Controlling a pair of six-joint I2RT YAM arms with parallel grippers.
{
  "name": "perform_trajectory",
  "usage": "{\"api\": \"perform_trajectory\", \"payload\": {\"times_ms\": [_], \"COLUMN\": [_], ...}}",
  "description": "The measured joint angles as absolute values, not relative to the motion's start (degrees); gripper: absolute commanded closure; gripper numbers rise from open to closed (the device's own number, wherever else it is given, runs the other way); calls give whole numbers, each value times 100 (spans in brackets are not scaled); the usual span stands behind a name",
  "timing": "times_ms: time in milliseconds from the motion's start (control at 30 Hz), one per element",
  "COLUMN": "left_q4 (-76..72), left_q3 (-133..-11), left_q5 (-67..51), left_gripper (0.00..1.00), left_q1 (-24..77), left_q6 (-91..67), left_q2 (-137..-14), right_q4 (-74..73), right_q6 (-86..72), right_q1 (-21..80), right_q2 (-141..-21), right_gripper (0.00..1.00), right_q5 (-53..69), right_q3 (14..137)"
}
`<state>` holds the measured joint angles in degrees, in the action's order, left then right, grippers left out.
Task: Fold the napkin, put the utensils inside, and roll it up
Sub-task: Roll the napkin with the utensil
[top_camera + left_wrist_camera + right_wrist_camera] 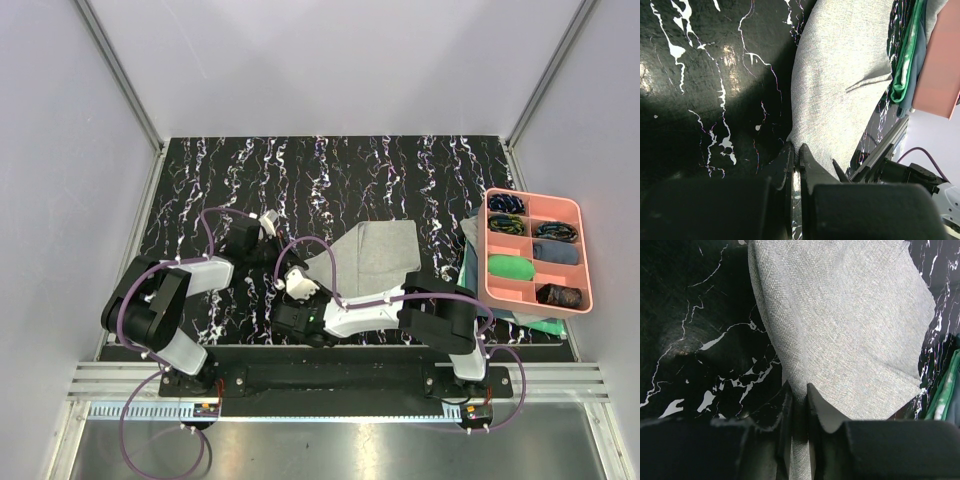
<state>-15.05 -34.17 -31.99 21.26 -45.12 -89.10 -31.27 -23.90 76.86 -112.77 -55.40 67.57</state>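
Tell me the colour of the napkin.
The napkin is a plain light grey-green with a fine woven texture. It shows best in the right wrist view.

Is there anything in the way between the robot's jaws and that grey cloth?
Nothing visible stands between them. The napkin runs right in between the right arm's jaws, and the left arm's jaws look shut on its near corner.
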Motion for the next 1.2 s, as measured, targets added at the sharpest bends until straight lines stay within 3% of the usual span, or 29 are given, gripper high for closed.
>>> {"api": "perform_trajectory", "payload": {"times_ms": [133,267,300,400,533,767,1200], "left_q4": [-1492,-1496,-1503,-1511,-1487,-1210,-864], "left_q3": [-3461,-3492,-3492,-3498,-3511,-3413,-2757], "left_q5": [-3238,-3295,-3295,-3304,-3251,-2816,-2193], "left_gripper": [94,69,57,37,25,16,15], "left_q1": [2126,2126,2123,2058,1865,1564,1566], "left_q6": [-4508,-4488,-4477,-4462,-4372,-4064,-3494], "left_q2": [-8912,-8912,-8912,-8912,-8892,-8427,-7017], "right_q4": [-3085,-2842,-2786,-2604,-2366,-2200,-1579], "right_q6": [-2357,-2196,-2117,-1942,-1802,-1772,-1872], "right_q1": [7686,7671,7660,7553,7247,6420,5024], "right_q2": [-11277,-11277,-11246,-11026,-10639,-10154,-10110], "right_gripper": [86,98,100,100,100,100,100], "right_q5": [-5413,-5122,-5083,-4711,-3715,-1463,1817], "right_q3": [6731,6580,6545,6396,6228,6106,5791]}}
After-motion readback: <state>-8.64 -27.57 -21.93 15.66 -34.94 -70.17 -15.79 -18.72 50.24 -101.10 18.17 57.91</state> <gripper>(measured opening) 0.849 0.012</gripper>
